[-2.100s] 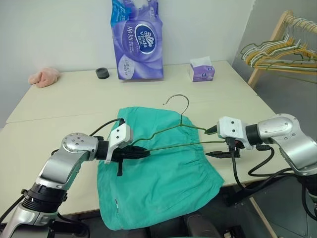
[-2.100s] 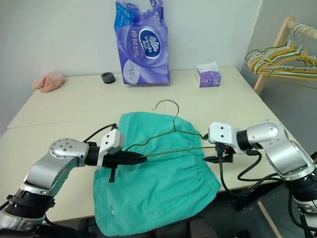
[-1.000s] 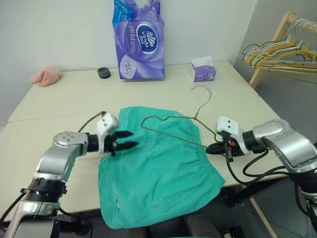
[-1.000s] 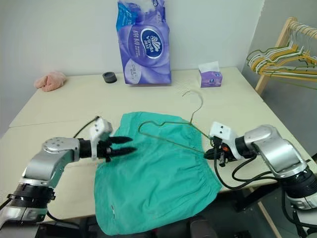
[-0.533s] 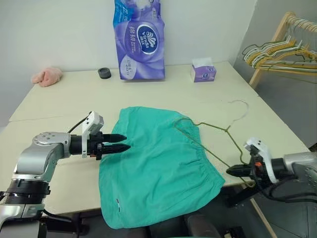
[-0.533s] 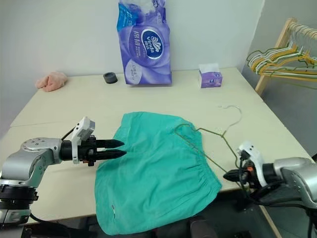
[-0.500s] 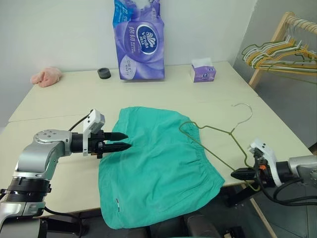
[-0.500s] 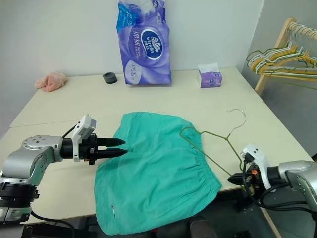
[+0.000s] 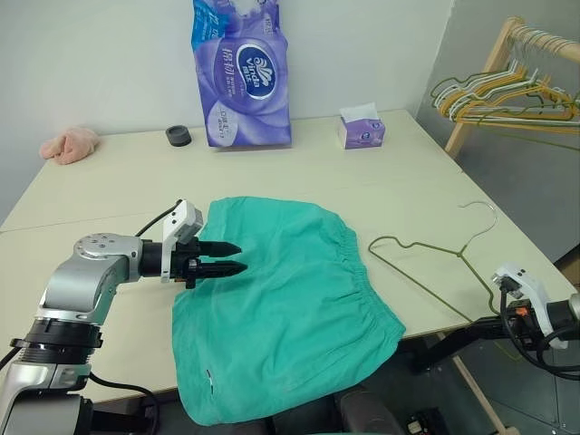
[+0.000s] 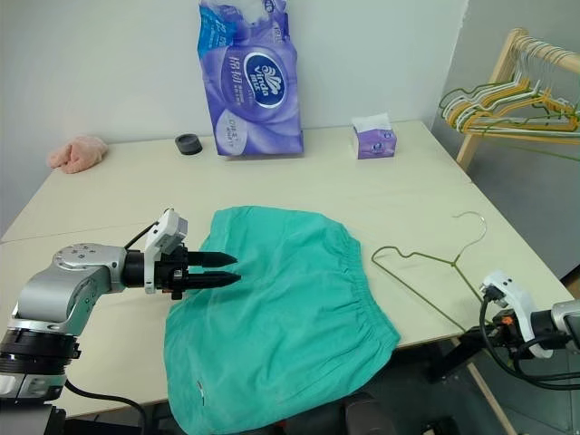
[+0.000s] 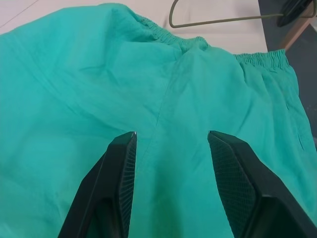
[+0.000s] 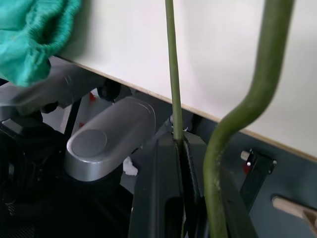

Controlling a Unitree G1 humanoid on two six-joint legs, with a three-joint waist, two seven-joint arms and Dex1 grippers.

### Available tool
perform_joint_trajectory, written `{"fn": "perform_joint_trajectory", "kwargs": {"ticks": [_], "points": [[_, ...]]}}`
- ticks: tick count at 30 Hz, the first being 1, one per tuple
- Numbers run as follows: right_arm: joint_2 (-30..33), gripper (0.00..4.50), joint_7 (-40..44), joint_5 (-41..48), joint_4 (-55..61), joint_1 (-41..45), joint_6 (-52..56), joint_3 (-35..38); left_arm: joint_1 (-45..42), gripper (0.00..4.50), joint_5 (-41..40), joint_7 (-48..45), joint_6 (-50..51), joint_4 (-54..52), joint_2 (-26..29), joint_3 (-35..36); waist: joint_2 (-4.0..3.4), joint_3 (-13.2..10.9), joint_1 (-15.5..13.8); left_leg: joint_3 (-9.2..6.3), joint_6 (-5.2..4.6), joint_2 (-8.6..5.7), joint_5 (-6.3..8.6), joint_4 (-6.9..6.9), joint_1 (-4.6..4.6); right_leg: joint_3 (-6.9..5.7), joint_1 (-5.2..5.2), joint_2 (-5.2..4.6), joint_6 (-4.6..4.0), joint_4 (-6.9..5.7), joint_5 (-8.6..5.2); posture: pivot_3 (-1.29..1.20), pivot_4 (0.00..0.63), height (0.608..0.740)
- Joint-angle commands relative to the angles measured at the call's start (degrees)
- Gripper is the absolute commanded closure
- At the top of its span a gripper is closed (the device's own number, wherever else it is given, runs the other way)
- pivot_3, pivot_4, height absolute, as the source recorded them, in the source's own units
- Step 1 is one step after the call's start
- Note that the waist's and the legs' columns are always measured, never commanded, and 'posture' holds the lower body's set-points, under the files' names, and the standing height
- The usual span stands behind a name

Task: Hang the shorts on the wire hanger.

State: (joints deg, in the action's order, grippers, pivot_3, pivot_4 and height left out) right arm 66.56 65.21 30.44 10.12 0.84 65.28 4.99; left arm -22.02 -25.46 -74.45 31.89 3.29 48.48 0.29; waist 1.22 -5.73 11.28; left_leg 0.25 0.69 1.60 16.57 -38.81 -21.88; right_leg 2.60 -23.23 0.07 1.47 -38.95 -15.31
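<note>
Surface (image 9: 299, 168): pale top; its near edge is hidden under the hanging cloth, and the right wrist view looks down on its top and near edge.
Shorts (image 9: 281, 299): teal-green, spread flat at the middle near part of the surface, waistband (image 9: 362, 272) toward the right, the near side draped over the near edge. The small tag (image 9: 211, 372) is too small to read.
Toilet-paper pack (image 9: 240, 77): purple, upright at the far edge; its top is cut off.
Wire hanger (image 9: 426, 263): olive-green, lying low over the right part of the surface just beside the waistband, apart from it. Its long bar runs from mid-surface out to the near right edge, hook (image 9: 480, 213) pointing away to the far right.
Left end effector (image 9: 227, 256): fingers (image 11: 121, 163) apart, level, pointing right over the shorts' left edge; the wrist view shows cloth between and beyond them, none pinched.
Right end effector (image 12: 181, 148): past the near right edge, fingers together and clamped on the hanger's wire; the head views show the fingers reaching left out of the wrist housing.
Tissue box (image 9: 361, 131): small, purple, far right.
Pink cloth lump (image 9: 68, 145): far left.
Black ring (image 9: 178, 136): beside the pack.
</note>
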Motion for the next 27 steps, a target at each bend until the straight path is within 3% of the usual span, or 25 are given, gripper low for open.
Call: {"fn": "perform_joint_trajectory", "kwargs": {"ticks": [1, 5, 14, 27], "points": [[1.0, 4.50, 1.7, 1.4, 1.6, 1.1, -0.9, -1.0, 0.2, 2.09, -0.5, 0.0, -0.8, -2.3, 0.2, 0.5, 0.00, 0.0, 0.0, 0.00, 0.00, 0.00, 0.00, 0.00, 0.00, 0.00, 0.00, 0.00, 0.00, 0.00, 0.00, -0.24, 0.061, 0.740], [0.2, 4.50, 2.2, 1.1, 2.6, 4.5, -0.4, -6.1, 0.4, 2.09, -0.3, 0.2, -0.9, -2.3, -0.1, 0.3, 0.00, 0.0, 0.0, 0.00, 0.00, 0.02, 0.00, 0.00, 0.01, -0.01, 0.00, 0.00, 0.00, 0.00, 0.00, -0.24, 0.062, 0.740], [0.1, 4.50, 3.1, 2.1, -2.4, 12.9, 0.3, -7.3, 0.8, 2.09, 0.1, 0.9, -1.3, -1.8, 0.0, 1.1, -0.01, 0.0, 0.0, -0.02, 0.01, 0.02, 0.01, 0.00, 0.00, -0.02, -0.01, -0.03, 0.00, 0.00, 0.00, -0.22, 0.064, 0.740], [-0.6, 4.50, 2.6, 2.2, -2.1, 12.8, -0.3, -10.4, 1.4, 2.09, 0.1, 1.6, -2.1, -1.4, 0.0, 1.1, -0.01, 0.0, -0.1, -0.02, 0.01, 0.03, 0.01, -0.01, -0.01, -0.01, -0.01, -0.05, 0.00, -0.01, 0.00, -0.22, 0.065, 0.740]]}}
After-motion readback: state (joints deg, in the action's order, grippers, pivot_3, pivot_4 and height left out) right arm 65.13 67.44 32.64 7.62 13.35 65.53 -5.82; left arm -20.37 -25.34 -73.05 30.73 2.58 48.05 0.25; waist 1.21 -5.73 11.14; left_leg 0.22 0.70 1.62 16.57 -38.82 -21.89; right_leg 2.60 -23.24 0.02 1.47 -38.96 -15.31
